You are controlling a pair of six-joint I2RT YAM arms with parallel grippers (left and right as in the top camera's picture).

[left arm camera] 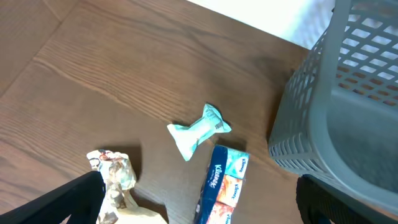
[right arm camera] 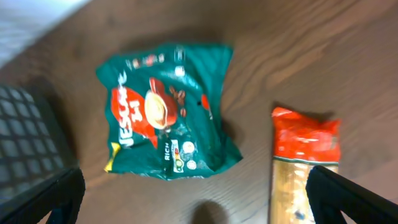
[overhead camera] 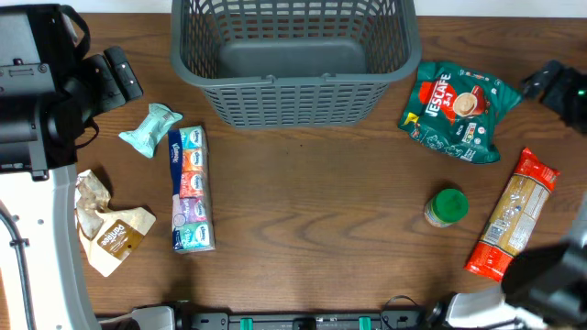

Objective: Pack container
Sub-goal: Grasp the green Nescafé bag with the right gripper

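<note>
The container (overhead camera: 293,81), a large dark grey slotted basket, stands empty at the far middle of the table; its wall also shows in the left wrist view (left arm camera: 311,112). My left gripper (overhead camera: 122,75) is open and empty, hovering above a teal packet (left arm camera: 198,129) and a Kleenex tissue pack (left arm camera: 225,183), left of the basket. My right gripper (overhead camera: 550,87) is open and empty, hovering above a green Nescafe bag (right arm camera: 165,112) and a red-topped pasta packet (right arm camera: 305,162), right of the basket.
On the left lie the teal packet (overhead camera: 151,128), the tissue pack (overhead camera: 191,188) and a crumpled beige packet (overhead camera: 108,227). On the right lie the Nescafe bag (overhead camera: 459,110), a green-lidded jar (overhead camera: 447,207) and the pasta packet (overhead camera: 514,213).
</note>
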